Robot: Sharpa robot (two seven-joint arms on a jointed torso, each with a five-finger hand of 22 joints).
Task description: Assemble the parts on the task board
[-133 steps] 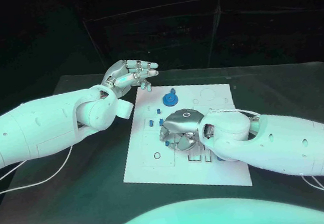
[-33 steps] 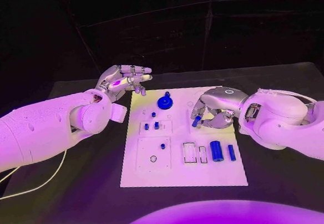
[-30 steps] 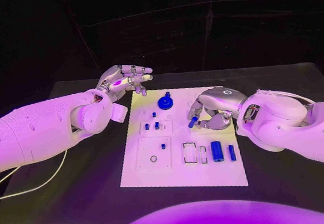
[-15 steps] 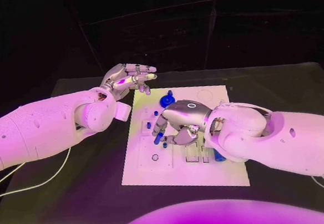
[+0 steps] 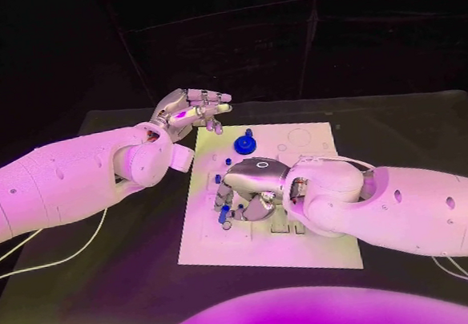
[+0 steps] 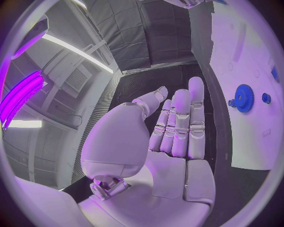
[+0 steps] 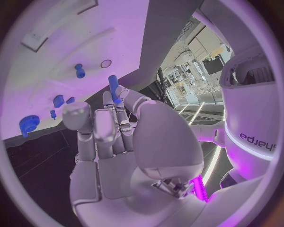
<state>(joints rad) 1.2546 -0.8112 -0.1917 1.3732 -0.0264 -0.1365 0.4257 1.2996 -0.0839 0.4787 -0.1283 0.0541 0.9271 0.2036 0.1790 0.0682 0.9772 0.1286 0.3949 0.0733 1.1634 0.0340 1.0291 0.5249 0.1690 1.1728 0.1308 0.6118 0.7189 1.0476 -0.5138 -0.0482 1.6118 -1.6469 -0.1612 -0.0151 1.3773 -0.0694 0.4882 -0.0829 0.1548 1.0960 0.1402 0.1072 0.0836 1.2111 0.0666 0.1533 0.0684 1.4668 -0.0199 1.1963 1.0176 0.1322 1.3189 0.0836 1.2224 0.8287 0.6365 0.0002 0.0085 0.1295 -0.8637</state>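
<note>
Since a second ago your right hand (image 5: 255, 187) has swung from the task board's (image 5: 322, 251) right side across to its left half, carrying a small blue peg (image 7: 112, 85). Its fingers (image 7: 104, 124) pinch that peg at their tips, over the board near a ring-shaped mark (image 7: 106, 63). Your left hand (image 5: 187, 109) hovers above the black worktop (image 5: 89, 302) just off the board's far left corner, fingers (image 6: 180, 120) released, straight and holding nothing. You see a blue gear (image 5: 246, 143) standing near the board's far edge, and small blue parts (image 7: 77, 71) standing beside the right hand.
</note>
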